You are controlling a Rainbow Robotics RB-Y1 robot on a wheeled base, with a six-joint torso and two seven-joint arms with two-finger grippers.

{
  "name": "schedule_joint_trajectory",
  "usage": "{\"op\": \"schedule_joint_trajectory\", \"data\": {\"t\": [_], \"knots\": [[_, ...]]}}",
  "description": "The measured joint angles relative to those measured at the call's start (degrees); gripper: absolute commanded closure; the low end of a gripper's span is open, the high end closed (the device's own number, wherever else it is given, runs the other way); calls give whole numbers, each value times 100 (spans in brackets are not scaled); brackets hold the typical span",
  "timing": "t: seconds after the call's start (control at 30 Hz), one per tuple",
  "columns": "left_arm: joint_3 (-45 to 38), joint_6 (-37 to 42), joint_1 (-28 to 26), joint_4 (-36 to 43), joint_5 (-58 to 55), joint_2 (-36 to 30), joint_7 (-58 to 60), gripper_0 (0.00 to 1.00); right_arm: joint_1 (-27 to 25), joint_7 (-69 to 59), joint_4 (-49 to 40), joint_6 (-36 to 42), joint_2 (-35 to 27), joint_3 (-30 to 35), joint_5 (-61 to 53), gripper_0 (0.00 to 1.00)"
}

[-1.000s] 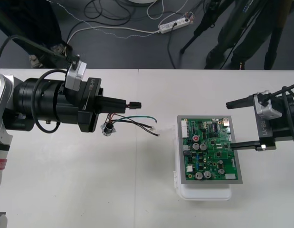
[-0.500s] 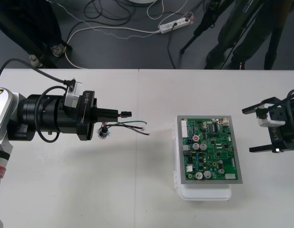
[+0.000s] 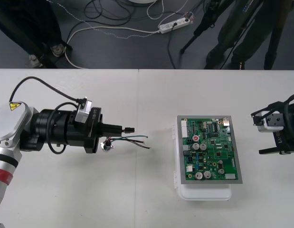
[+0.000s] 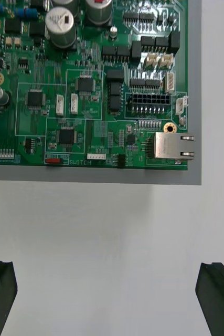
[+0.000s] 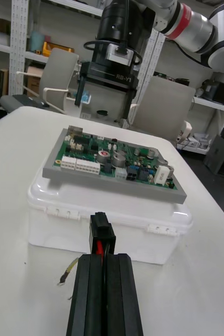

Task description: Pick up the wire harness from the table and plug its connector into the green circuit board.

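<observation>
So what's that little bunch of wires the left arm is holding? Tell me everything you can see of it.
It is a small harness: a few thin wires, red, black and green, with a small black plug at one end and a round metal socket at the other. The left tool is shut on it just behind the plug, which sticks out toward the board, well apart from it. The socket and loose wires trail beside the tool, over the table.

Green circuit board point(image 3: 209, 149), white base point(image 3: 206, 192), black plug point(image 5: 102, 231), pale table point(image 3: 137, 190).
</observation>
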State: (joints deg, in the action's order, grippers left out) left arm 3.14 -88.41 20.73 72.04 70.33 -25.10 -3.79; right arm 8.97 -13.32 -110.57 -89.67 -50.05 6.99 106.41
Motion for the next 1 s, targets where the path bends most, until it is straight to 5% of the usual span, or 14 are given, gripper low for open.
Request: {"op": "schedule_joint_trajectory", "data": {"t": [0.37,1.0], "knots": [[336,0,28,-1103,-17,125,-1637,100,-2,-103,-77,0,0,-286,492,0],[430,0,444,-2275,135,840,-2466,100,-3,-811,-418,0,14,-792,1183,0]]}}
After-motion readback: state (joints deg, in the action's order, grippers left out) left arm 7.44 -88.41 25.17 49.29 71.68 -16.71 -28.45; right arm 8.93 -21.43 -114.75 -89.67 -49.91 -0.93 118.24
